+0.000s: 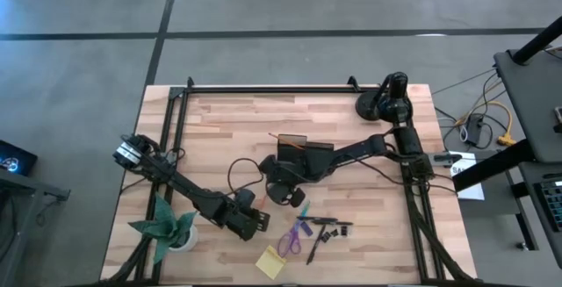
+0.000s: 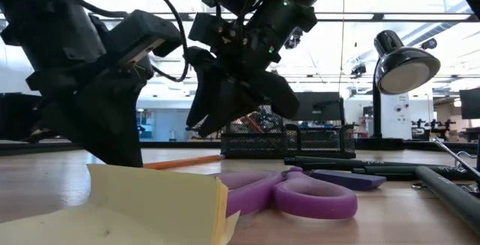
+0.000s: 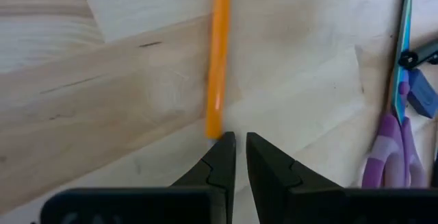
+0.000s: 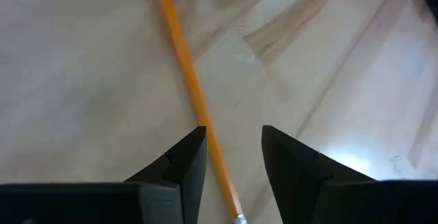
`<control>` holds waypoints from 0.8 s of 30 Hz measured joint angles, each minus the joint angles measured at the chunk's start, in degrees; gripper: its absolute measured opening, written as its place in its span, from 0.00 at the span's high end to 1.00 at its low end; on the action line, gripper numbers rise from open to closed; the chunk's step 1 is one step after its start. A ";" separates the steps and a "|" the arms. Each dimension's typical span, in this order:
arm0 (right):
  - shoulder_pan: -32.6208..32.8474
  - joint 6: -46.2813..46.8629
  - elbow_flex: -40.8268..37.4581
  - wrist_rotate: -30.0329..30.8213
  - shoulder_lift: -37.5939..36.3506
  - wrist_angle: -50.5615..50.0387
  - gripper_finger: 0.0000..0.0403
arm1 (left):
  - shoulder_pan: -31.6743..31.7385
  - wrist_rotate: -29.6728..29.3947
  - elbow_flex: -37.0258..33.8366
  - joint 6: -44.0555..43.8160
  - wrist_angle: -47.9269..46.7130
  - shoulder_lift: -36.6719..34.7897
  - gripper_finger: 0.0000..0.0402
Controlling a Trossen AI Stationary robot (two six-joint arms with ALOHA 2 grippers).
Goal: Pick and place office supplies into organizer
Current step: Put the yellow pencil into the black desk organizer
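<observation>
A: Start at the left. What's hard to see there?

B: The plant sits at the table's front left corner, just in front of the left arm. The left gripper is low over the wood just beside it. In its wrist view the fingers stand almost closed, only a thin slit between them, nothing held. A pencil lies right ahead of the tips; whether they touch it I can't tell.

A: And the pad?

B: The yellow pad lies near the front edge, just right of that gripper. In the low view it fills the foreground and hides part of the scissors.

A: The organizer?

B: The organizer is mid-table, mostly covered by the right arm. One orange pencil tip pokes out at its back left corner; what else is inside I can't make out.

A: The right gripper?

B: The right gripper hangs in front of the organizer. Its fingers are parted, empty, above a pencil lying on the wood, which passes under the one finger.

A: Further right?

B: Scissors, then a pen and small black clips, all loose on the table. The lamp stands at the back right corner.
</observation>
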 joint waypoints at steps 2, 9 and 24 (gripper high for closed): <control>-0.36 0.23 0.00 -0.03 0.38 0.65 0.67 | -0.11 0.18 0.00 -0.13 -0.44 -0.02 0.94; -1.00 1.84 0.02 -2.59 3.01 0.31 0.67 | -0.13 0.47 0.11 -1.64 -2.51 -0.29 0.94; -4.70 7.99 0.15 -7.16 4.53 0.25 0.67 | -0.51 1.71 0.37 -1.72 -6.88 -1.95 0.94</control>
